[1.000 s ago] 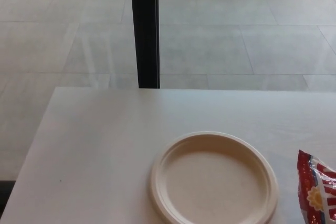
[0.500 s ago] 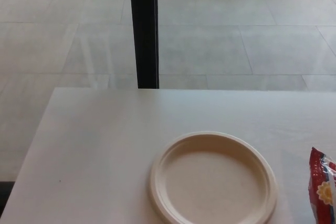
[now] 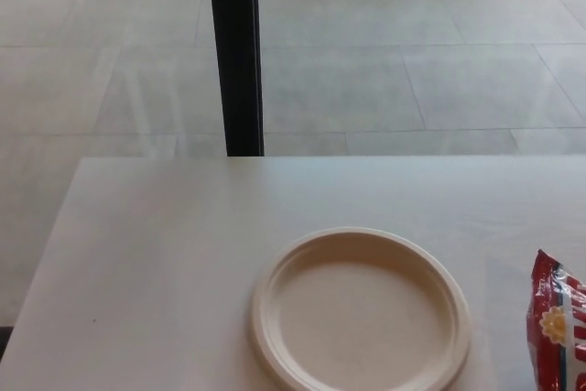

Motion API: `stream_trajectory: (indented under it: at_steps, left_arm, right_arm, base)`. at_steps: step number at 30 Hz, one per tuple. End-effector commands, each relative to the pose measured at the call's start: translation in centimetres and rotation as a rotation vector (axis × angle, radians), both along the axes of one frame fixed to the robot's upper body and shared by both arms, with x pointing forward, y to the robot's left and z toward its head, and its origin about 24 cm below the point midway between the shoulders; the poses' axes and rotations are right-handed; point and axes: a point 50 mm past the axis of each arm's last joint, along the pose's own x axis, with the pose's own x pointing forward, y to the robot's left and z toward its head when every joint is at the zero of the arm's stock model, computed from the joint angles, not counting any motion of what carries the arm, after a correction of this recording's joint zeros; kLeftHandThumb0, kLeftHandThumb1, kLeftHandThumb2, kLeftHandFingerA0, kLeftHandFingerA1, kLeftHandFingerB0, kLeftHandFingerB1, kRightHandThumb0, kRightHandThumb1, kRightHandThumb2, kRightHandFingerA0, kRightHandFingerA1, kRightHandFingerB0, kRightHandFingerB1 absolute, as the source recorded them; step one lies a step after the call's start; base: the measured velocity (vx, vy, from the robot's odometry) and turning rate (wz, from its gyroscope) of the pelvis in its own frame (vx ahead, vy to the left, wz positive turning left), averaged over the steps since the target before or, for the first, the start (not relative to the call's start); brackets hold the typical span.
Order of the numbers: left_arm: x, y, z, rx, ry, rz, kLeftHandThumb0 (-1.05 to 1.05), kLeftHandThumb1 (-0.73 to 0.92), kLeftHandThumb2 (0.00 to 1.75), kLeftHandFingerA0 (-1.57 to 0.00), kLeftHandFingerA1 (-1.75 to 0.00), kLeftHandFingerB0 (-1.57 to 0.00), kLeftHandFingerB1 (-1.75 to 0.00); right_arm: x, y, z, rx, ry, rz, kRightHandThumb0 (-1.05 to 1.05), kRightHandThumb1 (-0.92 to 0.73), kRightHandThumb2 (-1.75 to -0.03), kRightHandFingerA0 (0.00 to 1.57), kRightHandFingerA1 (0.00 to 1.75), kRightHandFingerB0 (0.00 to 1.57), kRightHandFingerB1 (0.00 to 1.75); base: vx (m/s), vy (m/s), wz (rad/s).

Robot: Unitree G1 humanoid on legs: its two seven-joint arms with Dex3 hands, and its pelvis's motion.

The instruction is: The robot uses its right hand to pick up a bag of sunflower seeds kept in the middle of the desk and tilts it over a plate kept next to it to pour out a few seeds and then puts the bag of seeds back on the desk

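Observation:
A round cream plate (image 3: 360,313) lies on the white desk (image 3: 165,263), near the front and slightly right of the middle; nothing is in it. To its right, at the picture's right edge, stands the red and white bag of sunflower seeds (image 3: 558,327) with a yellow flower printed on it. The bag is cut off by the picture's edge, so only its left part shows. Neither of my hands appears in the head view, and I cannot see what holds or supports the bag.
A black vertical post (image 3: 234,52) rises behind the desk's far edge. Beyond it is a pale tiled floor (image 3: 412,61). The desk's left edge runs down the picture's left side.
The bag shifted to the right a second ago, showing less of itself. Since then the whole picture has slid a little to the left, so the camera has moved.

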Motion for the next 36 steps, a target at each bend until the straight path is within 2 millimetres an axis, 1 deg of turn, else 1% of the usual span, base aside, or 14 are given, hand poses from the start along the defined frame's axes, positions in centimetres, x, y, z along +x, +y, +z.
stream_trajectory:
  at_steps: [1,2,3,4,10,13,14,19,23,25,27,28,34,36]
  left_arm:
    - [0.1,0.2,0.2,0.029,0.014,-0.025,-0.48,0.66,0.68,-0.42,-0.69,-0.32,-0.57]
    - [0.1,0.1,0.1,0.030,-0.001,-0.010,-0.46,0.47,0.98,-0.41,-0.69,-0.29,-0.61]
    - [0.2,0.1,0.1,0.029,-0.003,-0.018,-0.46,0.64,0.70,-0.44,-0.70,-0.34,-0.58]
    - [0.2,0.1,0.1,0.021,-0.020,-0.007,-0.44,0.48,0.99,-0.42,-0.70,-0.30,-0.62]
    - [0.2,0.1,0.1,0.043,0.005,-0.017,-0.47,0.66,0.68,-0.48,-0.71,-0.36,-0.58]
    - [0.3,0.1,0.1,0.032,-0.023,-0.010,-0.46,0.50,1.00,-0.41,-0.69,-0.30,-0.61]
    - [0.3,0.0,0.1,0.032,-0.019,-0.007,-0.46,0.67,0.71,-0.45,-0.70,-0.35,-0.58]
    - [0.4,0.1,0.2,0.052,0.010,-0.062,-0.49,0.71,0.71,-0.47,-0.70,-0.37,-0.58]
    - [0.2,0.1,0.2,0.037,-0.023,-0.017,-0.57,0.70,0.74,-0.44,-0.71,-0.33,-0.59]
    - [0.2,0.1,0.3,0.048,0.002,-0.062,-0.65,0.75,0.74,-0.45,-0.71,-0.33,-0.57]
    - [0.1,0.0,0.2,0.055,-0.001,-0.064,-0.71,0.76,0.79,-0.50,-0.74,-0.35,-0.60]
    - [0.1,0.0,0.2,0.062,0.011,-0.073,-0.73,0.79,0.74,-0.49,-0.73,-0.34,-0.59]
    - [-0.4,-0.1,0.2,0.034,-0.010,-0.011,-0.79,0.80,0.74,-0.40,-0.70,-0.30,-0.57]
    - [-0.4,-0.1,0.2,0.039,-0.006,-0.025,-0.82,0.63,1.14,-0.41,-0.71,-0.24,-0.59]
  right_arm:
    - [0.0,0.3,-0.7,-0.007,-0.068,-0.062,-0.54,-0.38,-1.46,1.42,1.15,0.13,1.12]
    - [-0.1,0.4,-1.0,-0.009,-0.068,-0.064,-0.56,-0.48,-1.36,1.43,1.26,0.34,0.87]
    - [-0.2,0.6,-1.2,-0.012,-0.080,-0.060,-0.54,-0.37,-1.53,1.47,1.26,0.29,1.08]
    - [-0.2,0.6,-1.3,-0.014,-0.084,-0.058,-0.60,-0.38,-1.49,1.51,1.30,0.34,1.03]
    - [-0.4,0.8,-2.3,-0.029,-0.090,-0.084,-0.57,-0.41,-1.48,1.50,1.41,0.43,1.03]
    - [-0.4,0.9,-2.4,-0.032,-0.072,-0.076,-0.58,-0.43,-1.41,1.46,1.38,0.40,1.09]
    - [-0.4,0.9,-2.5,-0.035,-0.063,-0.069,-0.60,-0.45,-1.38,1.44,1.36,0.40,1.08]
    - [0.3,1.1,-2.0,-0.068,-0.024,-0.015,-0.64,-0.39,-1.43,1.40,1.48,0.73,1.10]
    - [1.4,1.3,-0.8,-0.118,-0.005,0.026,-0.77,-0.29,-1.39,1.55,1.49,1.34,1.25]
    - [2.3,1.6,0.1,-0.130,-0.026,0.053,-0.30,-0.33,-1.22,1.57,1.48,1.57,1.48]
    - [3.3,2.0,0.9,-0.134,-0.012,0.063,-0.31,-0.32,-1.22,1.57,1.49,1.57,1.49]
    - [3.9,2.4,1.5,-0.168,0.001,0.080,-0.74,-0.28,-1.56,1.50,1.60,1.36,1.50]
    - [6.9,4.8,5.6,-0.205,0.013,0.169,-0.76,-0.27,-1.46,1.42,1.50,1.34,1.36]
    - [7.7,5.7,7.1,-0.209,0.013,0.178,-0.62,-0.23,-1.44,1.36,1.48,1.15,1.21]
  base:
    - [0.00,0.000,0.00]
    - [0.00,0.000,0.00]
    - [0.00,0.000,0.00]
    - [0.00,0.000,0.00]
    - [0.00,0.000,0.00]
    - [0.00,0.000,0.00]
    - [0.00,0.000,0.00]
    - [0.00,0.000,0.00]
    - [0.00,0.000,0.00]
    - [0.00,0.000,0.00]
    - [0.00,0.000,0.00]
    - [0.00,0.000,0.00]
    - [0.00,0.000,0.00]
    - [-0.01,-0.009,0.09]
